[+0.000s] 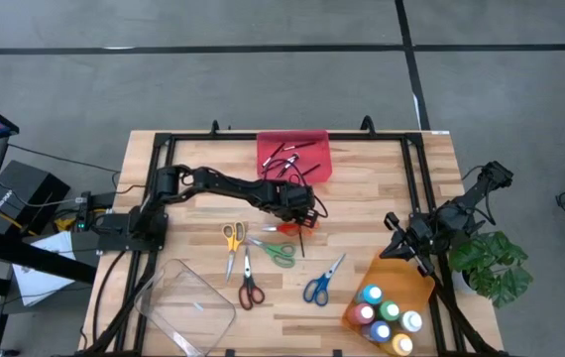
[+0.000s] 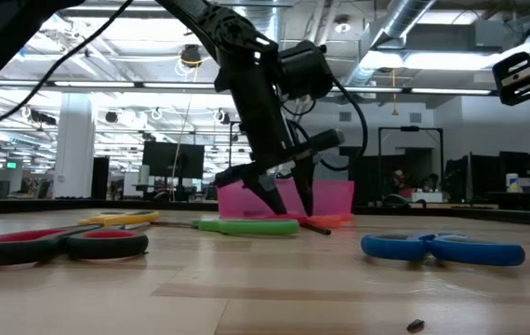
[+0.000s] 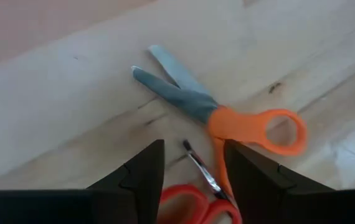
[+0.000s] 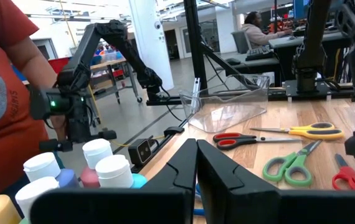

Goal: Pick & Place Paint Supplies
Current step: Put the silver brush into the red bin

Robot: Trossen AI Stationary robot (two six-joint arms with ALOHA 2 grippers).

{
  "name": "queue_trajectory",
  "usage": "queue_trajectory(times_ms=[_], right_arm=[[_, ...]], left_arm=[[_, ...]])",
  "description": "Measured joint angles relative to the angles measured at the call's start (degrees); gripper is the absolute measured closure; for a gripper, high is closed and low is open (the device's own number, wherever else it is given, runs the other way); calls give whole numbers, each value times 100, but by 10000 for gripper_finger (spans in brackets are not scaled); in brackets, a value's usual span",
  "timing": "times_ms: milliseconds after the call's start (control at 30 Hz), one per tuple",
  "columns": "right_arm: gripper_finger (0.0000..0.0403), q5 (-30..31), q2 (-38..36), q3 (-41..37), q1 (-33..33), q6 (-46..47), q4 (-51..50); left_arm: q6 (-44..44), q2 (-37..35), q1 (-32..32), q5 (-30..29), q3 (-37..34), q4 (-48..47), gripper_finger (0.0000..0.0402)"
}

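Note:
My left gripper (image 1: 303,215) stands open at the table's middle, pointing steeply down just above the wood (image 2: 288,200). In the left wrist view a thin dark brush (image 3: 200,169) lies between its two fingers, beside orange-handled scissors (image 3: 252,126). A red handle (image 3: 190,200) shows just below the fingers. Neither finger touches the brush. My right gripper (image 4: 196,163) waits shut at the table's right edge (image 1: 402,248), above the orange tray (image 1: 406,280) that holds several white-capped paint bottles (image 1: 387,312).
Yellow (image 1: 233,239), red (image 1: 250,284), green (image 1: 279,254) and blue scissors (image 1: 320,284) lie on the near half of the table. A red tray (image 1: 317,164) with dark brushes sits at the far edge, a clear tray (image 1: 188,309) at the near left. A person (image 4: 3,93) stands beyond the table.

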Motion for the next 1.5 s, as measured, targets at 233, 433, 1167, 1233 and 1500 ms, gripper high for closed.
queue_trajectory(times_ms=[233,433,1167,1233,1500], right_arm=[[394,0,0,0,1,0,0],[394,0,0,0,2,0,0],[395,0,-1,2,0,0,0],[395,0,0,2,2,0,0],[395,0,0,1,2,0,-1]], left_arm=[[-31,169,2,47,18,49,239],[-244,130,12,194,13,-160,285],[152,-218,-19,109,-48,-402,324],[221,-287,-3,85,-39,-418,308],[223,-298,-73,85,-35,-416,253]])
